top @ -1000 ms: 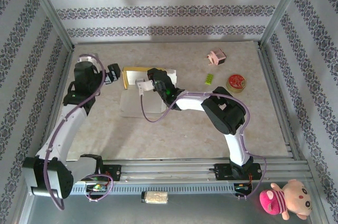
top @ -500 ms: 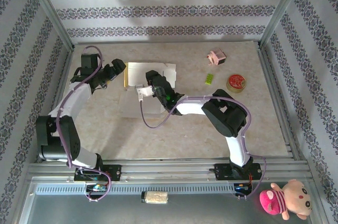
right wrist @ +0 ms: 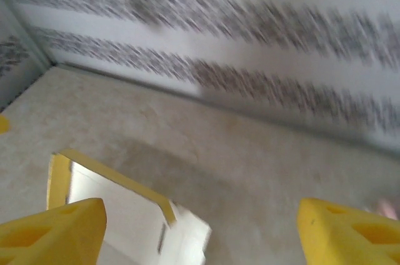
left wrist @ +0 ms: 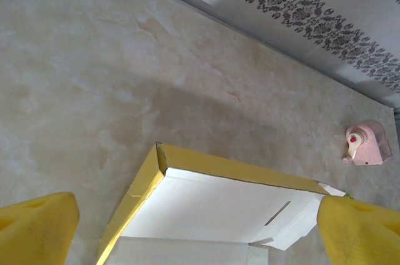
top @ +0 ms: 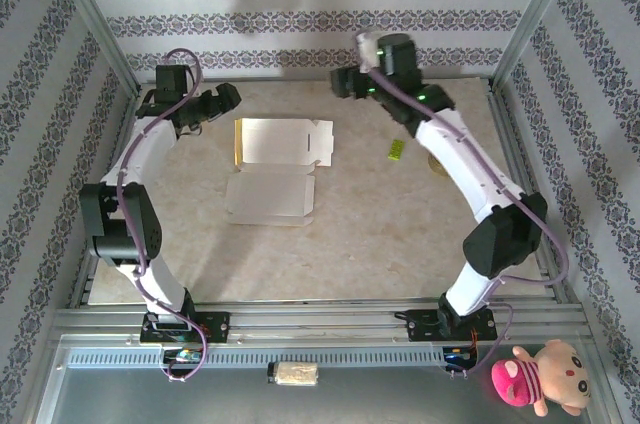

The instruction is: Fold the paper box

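The paper box [top: 285, 141] lies unfolded mid-table with its white inside up. A low yellow wall stands along its left edge, and a white panel [top: 270, 196] lies flat toward the near side. My left gripper [top: 222, 97] hovers open just back-left of the box. In the left wrist view the box [left wrist: 212, 199] lies below the gripper [left wrist: 199, 234], apart from its yellow fingertips [left wrist: 37, 227]. My right gripper [top: 343, 82] is raised near the back wall, beyond the box's far right corner. It is open [right wrist: 200, 234], and the box corner [right wrist: 119, 209] shows blurred below it.
A small green item [top: 397, 150] lies right of the box under the right arm. A pink box-like item [left wrist: 369, 145] sits at the back right. The patterned back wall [top: 300, 24] is close behind both grippers. A plush toy [top: 540, 376] lies outside the front rail.
The right gripper let go of the box, opened and swung up and back toward the wall. The box's far part dropped open, white side up. The left arm moved toward the back wall.
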Controlling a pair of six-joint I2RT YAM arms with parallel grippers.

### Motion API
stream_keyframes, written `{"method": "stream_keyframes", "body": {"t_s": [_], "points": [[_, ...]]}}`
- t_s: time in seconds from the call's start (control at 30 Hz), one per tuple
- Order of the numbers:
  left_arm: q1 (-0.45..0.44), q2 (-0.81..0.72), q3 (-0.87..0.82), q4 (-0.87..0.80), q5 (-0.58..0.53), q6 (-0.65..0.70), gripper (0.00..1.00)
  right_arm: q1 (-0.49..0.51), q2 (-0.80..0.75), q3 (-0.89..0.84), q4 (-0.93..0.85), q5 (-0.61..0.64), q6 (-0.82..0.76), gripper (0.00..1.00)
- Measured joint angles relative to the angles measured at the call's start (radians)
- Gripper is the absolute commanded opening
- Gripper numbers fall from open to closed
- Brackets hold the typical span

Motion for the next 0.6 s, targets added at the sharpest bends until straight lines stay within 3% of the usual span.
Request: {"method": "stream_keyframes", "body": {"t_s": [0.13,0.33,0.5,0.6], "points": [[0.0,0.045,0.063,-0.065,0.039,0.069,0.97,-0.079,0.084,-0.073,-0.101,-0.149,0.072,0.93],[0.0,0.039,0.057,-0.105,0.079,0.145,0.97,-0.085,0.27,-0.122,-0.138,-0.292,0.062,0.88],[0.0,0.018,0.034,-0.117,0.116,0.201,0.98,-0.06,0.348,-0.128,-0.103,-0.318,0.056,0.84],[0.0,0.002,0.028,-0.121,0.119,0.224,0.98,-0.032,0.394,-0.1,-0.084,-0.318,0.048,0.76]]}}
